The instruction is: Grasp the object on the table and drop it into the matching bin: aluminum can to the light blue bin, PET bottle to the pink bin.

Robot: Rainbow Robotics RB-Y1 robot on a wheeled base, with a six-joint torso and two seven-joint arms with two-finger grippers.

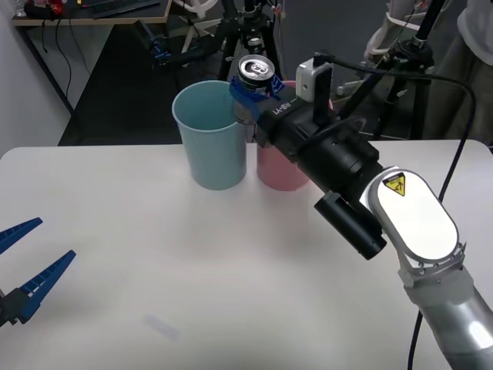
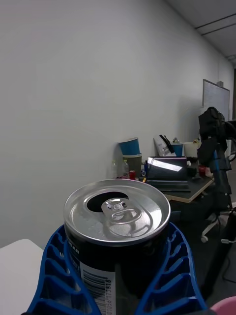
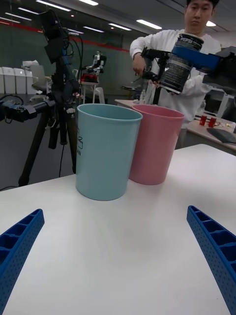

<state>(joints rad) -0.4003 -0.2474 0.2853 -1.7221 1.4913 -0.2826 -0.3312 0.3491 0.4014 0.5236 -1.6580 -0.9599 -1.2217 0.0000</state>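
My right gripper is shut on the aluminum can, a small silver-topped can with a dark printed side, held upright in the air. The can hangs above the neighbouring rims of the light blue bin and the pink bin. In the left wrist view the can sits higher than the pink bin, over its far rim, with the light blue bin beside it. The right wrist view has the can's pull-tab top between blue fingers. My left gripper waits open well above the white table.
Both bins stand touching near the table's far edge. Camera tripods and cables stand on the floor just beyond that edge. My right arm stretches across the table's right half.
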